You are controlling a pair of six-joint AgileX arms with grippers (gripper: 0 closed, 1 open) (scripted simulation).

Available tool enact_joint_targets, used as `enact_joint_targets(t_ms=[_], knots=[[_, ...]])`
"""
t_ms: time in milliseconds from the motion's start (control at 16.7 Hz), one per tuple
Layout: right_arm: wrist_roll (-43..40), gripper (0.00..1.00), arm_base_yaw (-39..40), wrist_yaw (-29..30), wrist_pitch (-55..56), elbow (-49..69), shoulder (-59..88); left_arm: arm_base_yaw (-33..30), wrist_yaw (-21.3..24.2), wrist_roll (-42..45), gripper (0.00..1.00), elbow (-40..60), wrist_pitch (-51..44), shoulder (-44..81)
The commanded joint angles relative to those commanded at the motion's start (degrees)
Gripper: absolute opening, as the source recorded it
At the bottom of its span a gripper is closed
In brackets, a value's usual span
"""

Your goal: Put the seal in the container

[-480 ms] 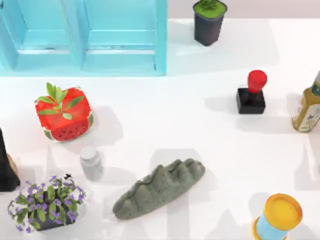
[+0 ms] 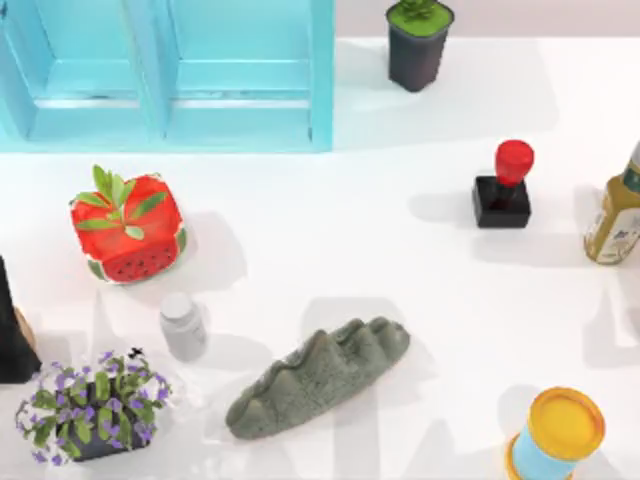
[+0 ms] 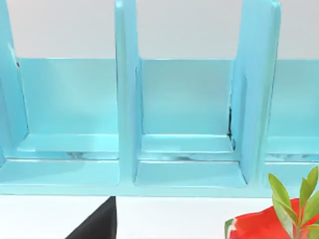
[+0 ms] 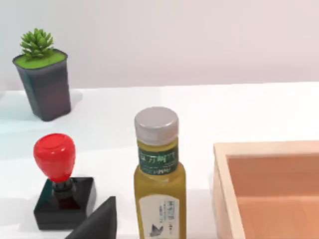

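The seal (image 2: 503, 186) stands upright on the white worktop (image 2: 330, 240) toward its right side, red knob on top of the black block base. It is free of any grasp. In the right wrist view the seal (image 4: 61, 185) sits just beside an olive-green bottle (image 4: 158, 175) with a grey cap; in the top view that bottle (image 2: 617, 212) stands to the right of the seal, at the worktop's right edge. A dark pot with a green plant (image 2: 419, 38) stands well behind the seal, at the back.

The container judged to be the target is a light wooden box (image 4: 269, 189), seen in the right wrist view beyond the bottle. A blue divided rack (image 2: 170, 75) occupies the back left; it could be mistaken for the container.

Transfer has not begun.

Hazards:
- The bottle lies between seal and box. A low carry path would probably tip it.
- The rounded knob is glossy; a grasp there may slip. The square base offers flatter faces.

Arm pose: a dark wedge at the lower edge of each wrist view, (image 4: 97, 223) and (image 3: 97, 224), is taken to be part of that arm's pincer. The right pincer looks toward seal and bottle from low over the worktop; the left pincer faces the rack. Finger state cannot be determined for either.
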Motion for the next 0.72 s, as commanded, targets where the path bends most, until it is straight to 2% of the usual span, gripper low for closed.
enact_joint_targets(t_ms=[300,720], knots=[[2.9,1.0,1.1,1.5,-15.9,19.3,22.5,0.0,0.0,0.0,1.0,0.0,0.0,0.0],[5.7,1.0,4.7,5.8,-46.1,54.4,62.6,0.0,0.0,0.0,1.0,0.0,0.0,0.0]])
